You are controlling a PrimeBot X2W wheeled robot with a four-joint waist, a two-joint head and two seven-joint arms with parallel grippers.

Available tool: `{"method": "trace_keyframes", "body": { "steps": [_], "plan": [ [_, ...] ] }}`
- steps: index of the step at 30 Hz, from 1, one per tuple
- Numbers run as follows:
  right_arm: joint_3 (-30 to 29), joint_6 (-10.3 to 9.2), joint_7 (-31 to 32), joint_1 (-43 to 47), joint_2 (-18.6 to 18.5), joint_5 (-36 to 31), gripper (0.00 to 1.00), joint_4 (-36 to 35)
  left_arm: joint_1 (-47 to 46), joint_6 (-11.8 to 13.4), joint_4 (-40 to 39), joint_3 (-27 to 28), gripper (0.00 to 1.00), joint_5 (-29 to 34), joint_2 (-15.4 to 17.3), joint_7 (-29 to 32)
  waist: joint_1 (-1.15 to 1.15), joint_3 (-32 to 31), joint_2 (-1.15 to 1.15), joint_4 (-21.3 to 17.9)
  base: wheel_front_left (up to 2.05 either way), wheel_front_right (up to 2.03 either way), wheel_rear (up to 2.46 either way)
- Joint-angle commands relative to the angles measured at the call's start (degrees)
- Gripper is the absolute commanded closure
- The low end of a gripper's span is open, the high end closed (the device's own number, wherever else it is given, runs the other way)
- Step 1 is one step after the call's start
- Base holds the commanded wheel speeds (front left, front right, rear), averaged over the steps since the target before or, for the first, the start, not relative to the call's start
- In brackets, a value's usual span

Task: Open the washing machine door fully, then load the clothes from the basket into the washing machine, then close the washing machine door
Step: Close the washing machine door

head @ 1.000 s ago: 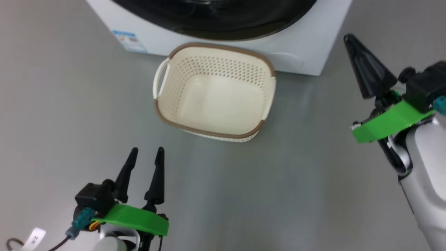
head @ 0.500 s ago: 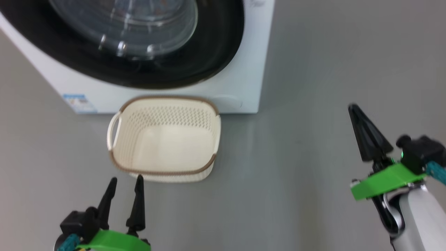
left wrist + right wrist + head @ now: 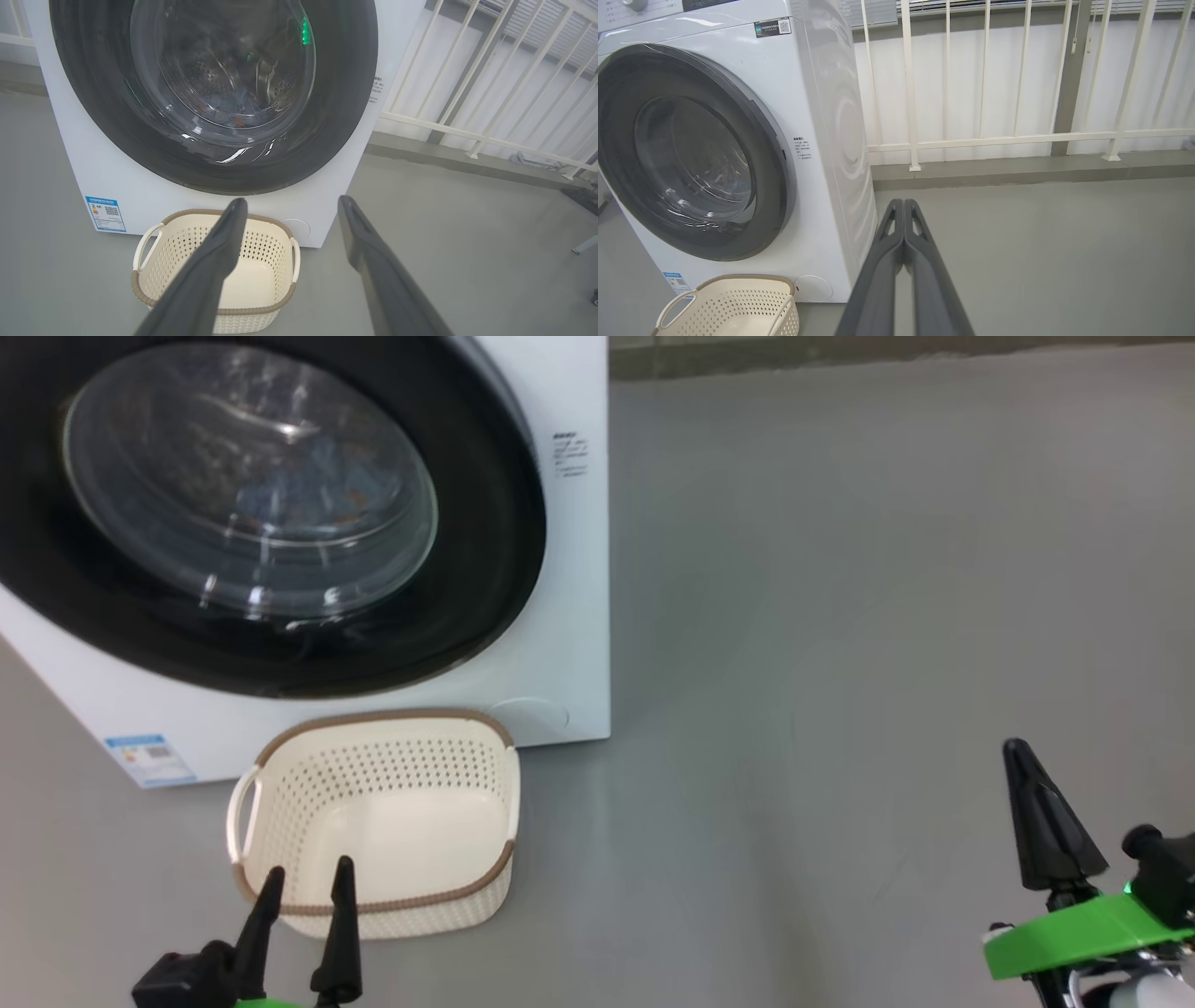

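The white washing machine stands at the upper left with its round black-ringed door shut flat against the front. Through the glass, blue clothes with orange marks lie in the steel drum. In front of the washer the cream basket sits on the floor with nothing in it. My left gripper is open, just short of the basket's near rim. Far to the right, my right gripper is shut on nothing above bare floor.
Grey floor spreads to the right of the washer. A white railing and a low kerb run behind it along a pale wall. A blue label is stuck on the washer's lower left front.
The head camera has tilted up, so washer and basket slid down and left in view. Both grippers show lower in the picture; their jaws are unchanged.
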Motion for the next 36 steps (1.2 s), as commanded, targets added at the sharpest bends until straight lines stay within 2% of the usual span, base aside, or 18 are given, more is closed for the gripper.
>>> {"method": "trace_keyframes", "body": {
  "steps": [1,8,9,10,21,36],
  "plan": [
    [0.55,-0.33,0.15,-0.04,-0.31,-0.18,1.0,-1.26,-0.49,-0.13,-1.44,2.11,0.0,-0.88,0.74,-0.37,0.0,-1.61,0.0,-1.58,0.0,0.0,0.0],
    [-1.69,-0.33,0.15,2.16,1.11,-0.22,1.0,-0.37,-0.19,-0.13,-1.29,2.68,0.0,-0.68,0.74,-0.37,0.0,-2.58,0.0,-1.45,0.0,0.0,0.0],
    [-1.96,-0.33,0.15,2.37,1.24,-0.57,0.56,-0.37,-0.16,-0.13,-1.34,2.95,0.0,-0.45,0.74,-0.37,0.0,-2.66,0.0,-1.4,0.0,0.0,0.0],
    [-2.21,-0.33,0.15,2.56,1.42,-0.99,0.0,-0.3,-0.14,-0.14,-1.44,3.26,0.0,-0.17,0.74,-0.37,0.0,-2.71,0.0,-1.35,0.0,0.0,0.0],
    [-3.46,-0.33,0.15,2.51,3.19,-3.0,0.0,-0.22,0.03,-0.12,0.94,3.27,0.0,-1.08,0.74,-0.37,0.0,-3.27,0.0,-0.96,0.0,0.0,0.0],
    [-2.84,-0.33,0.15,2.41,2.69,-3.93,0.0,-0.37,0.06,-0.1,1.8,2.33,0.0,-0.75,0.74,-0.37,0.0,-4.02,0.0,-0.87,0.0,0.0,0.0]
  ]
}}
